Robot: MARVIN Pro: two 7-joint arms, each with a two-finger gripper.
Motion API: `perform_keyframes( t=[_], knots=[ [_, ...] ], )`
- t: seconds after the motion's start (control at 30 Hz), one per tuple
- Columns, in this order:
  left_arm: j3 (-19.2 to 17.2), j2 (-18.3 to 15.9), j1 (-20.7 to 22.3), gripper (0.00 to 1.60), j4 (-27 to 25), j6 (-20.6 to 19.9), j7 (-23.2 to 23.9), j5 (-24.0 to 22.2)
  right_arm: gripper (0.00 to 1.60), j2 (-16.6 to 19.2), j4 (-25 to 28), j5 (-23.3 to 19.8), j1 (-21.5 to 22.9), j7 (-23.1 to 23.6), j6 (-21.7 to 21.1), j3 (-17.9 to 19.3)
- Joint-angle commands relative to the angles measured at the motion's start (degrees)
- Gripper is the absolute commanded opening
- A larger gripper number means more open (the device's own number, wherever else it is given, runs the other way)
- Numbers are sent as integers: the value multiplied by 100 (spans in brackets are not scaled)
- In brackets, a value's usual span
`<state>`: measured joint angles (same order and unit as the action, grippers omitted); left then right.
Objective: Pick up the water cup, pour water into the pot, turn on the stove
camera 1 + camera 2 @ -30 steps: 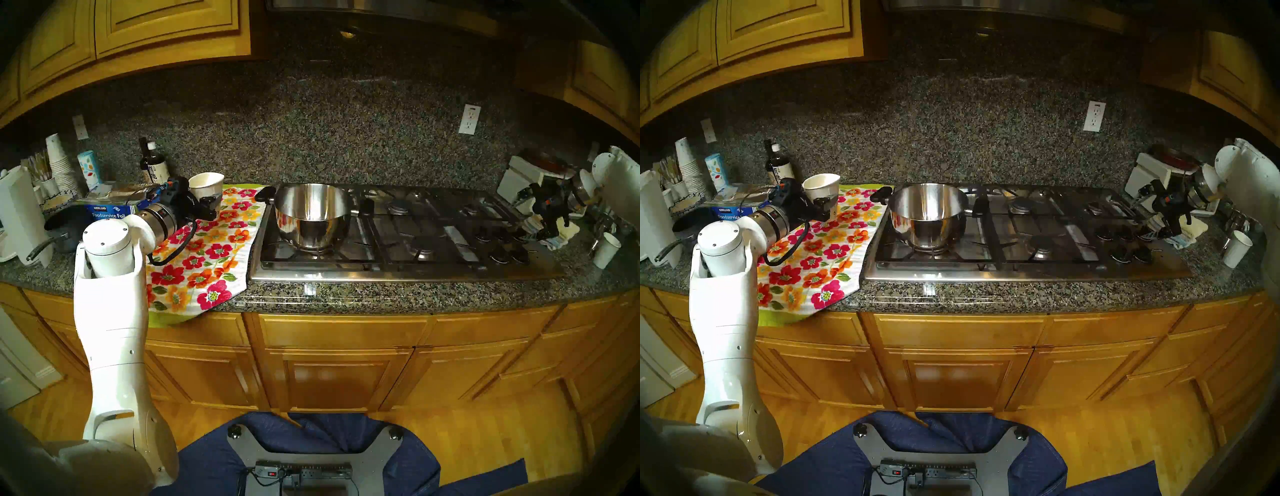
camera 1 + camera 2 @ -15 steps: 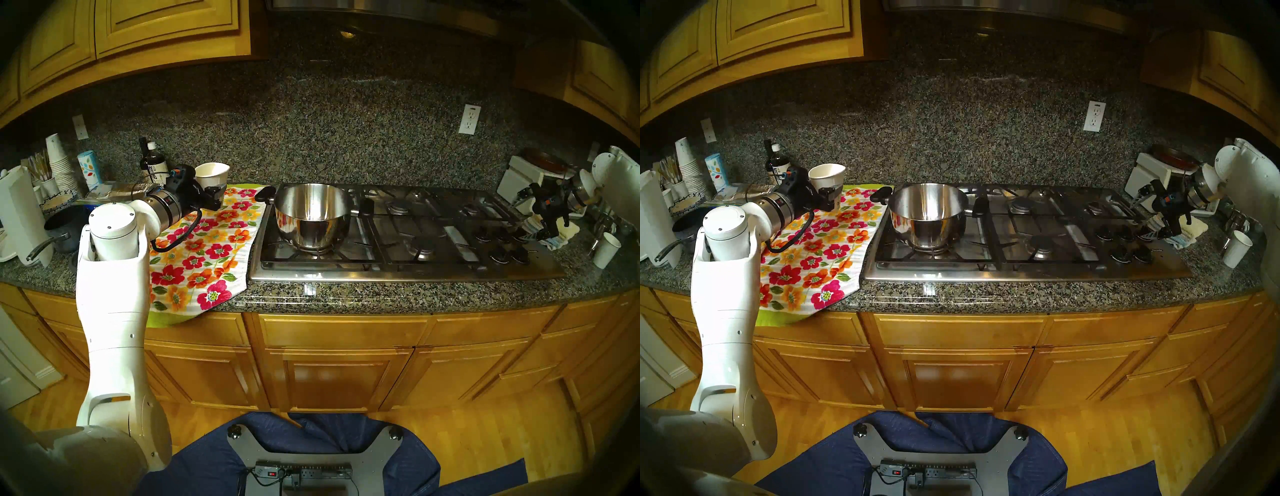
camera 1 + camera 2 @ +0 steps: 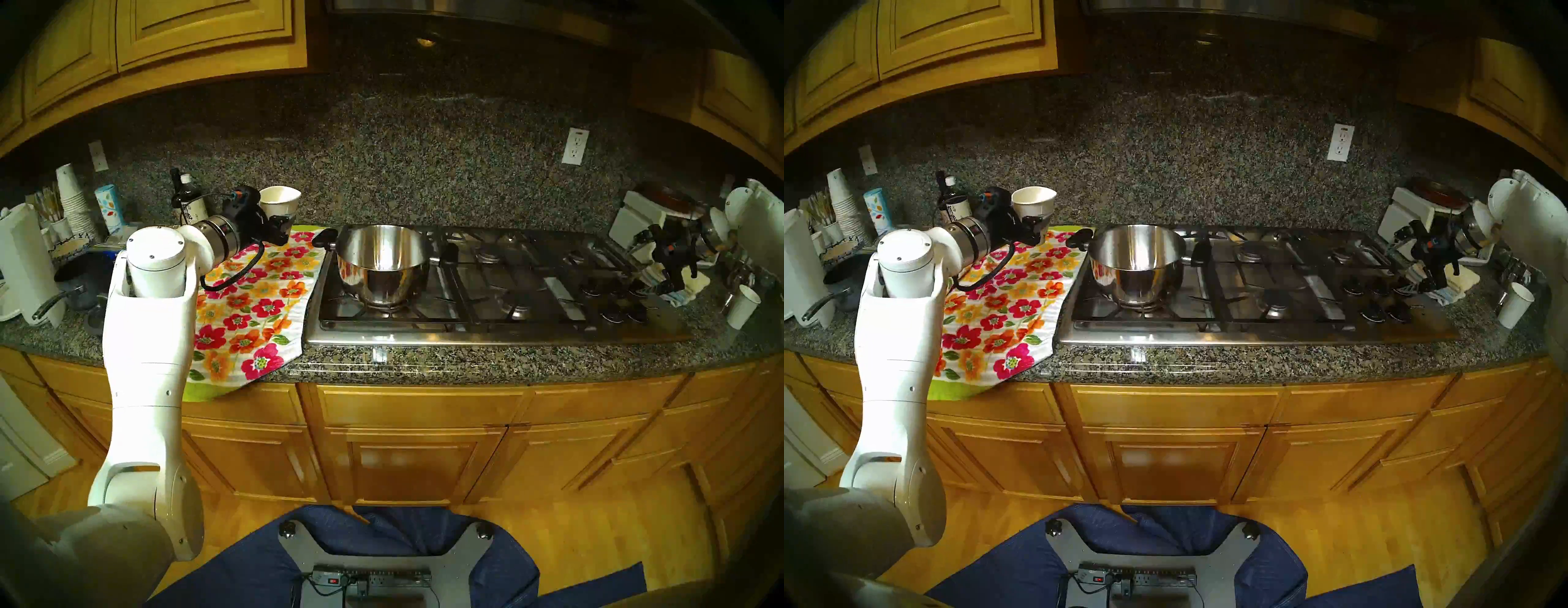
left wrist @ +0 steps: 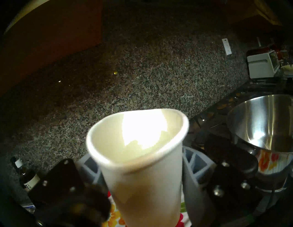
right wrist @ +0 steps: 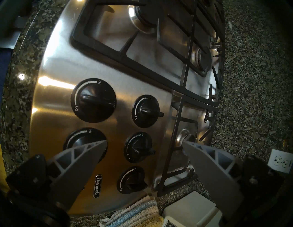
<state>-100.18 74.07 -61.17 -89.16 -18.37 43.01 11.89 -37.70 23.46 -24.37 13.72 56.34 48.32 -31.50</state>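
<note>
you're in the carry, between the pick and the pour. your left hand [image 4: 141, 179] is clamped tight on the water cup [image 3: 280, 203], gripping it low on the body so that the rolled rim is squeezed out of round in the left wrist view. the cup is upright, off the surface [image 3: 424, 365], above the far end of the flowered cloth [image 3: 250, 305] and beside the dark bottle [image 3: 186, 199]. how much water is in it you can't tell; glare washes out the inside.

the pot [image 3: 382, 263] stands on the near left burner of the stove [image 3: 488, 331], to the cup's right and lower, well apart from it as yet. the pot looks empty.

what the next move calls for, as i judge it: bring the cup over to the right at this height until its lip is above the pot's mouth, clearing the black handle [image 3: 324, 238] on the near side, then roll the wrist so the stream falls inside the wall. keep the cup level on the way; a squeezed paper cup may slop over its pinched rim.

your right hand [image 5: 144, 144] is spread wide and holds nothing, poised above the knobs [image 5: 93, 99] at the stove's right end. no knob is touched.
</note>
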Motion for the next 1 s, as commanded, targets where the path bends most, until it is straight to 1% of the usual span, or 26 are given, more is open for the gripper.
perform_keyframes(
  t=[0.0,0.03,0.07,0.1,0.13,0.17,0.33,0.73,0.97],
  knots=[
    [195,-59,708,60,-70,19,-20,13,160,-4,-35,-7,172,13,16,45],
    [224,-84,571,60,-215,28,-77,-23,160,-4,-36,-7,172,13,16,45],
    [271,-78,707,60,-114,29,-21,13,160,-5,-36,-7,172,13,16,45],
    [306,-87,700,60,-132,27,-34,7,160,-5,-36,-7,172,13,17,45],
    [344,-84,794,60,-52,23,-7,30,160,-5,-37,-8,172,14,17,45],
    [373,-93,739,60,-119,20,-38,15,160,-5,-37,-8,173,14,17,45],
    [520,-112,957,60,29,-19,20,37,160,-5,-39,-9,174,17,19,45],
    [835,-190,1097,60,59,-4,79,81,160,-5,-39,-10,176,20,23,44],
    [994,-190,1064,59,-51,6,70,111,160,-5,-38,-11,178,22,24,44]
  ],
)
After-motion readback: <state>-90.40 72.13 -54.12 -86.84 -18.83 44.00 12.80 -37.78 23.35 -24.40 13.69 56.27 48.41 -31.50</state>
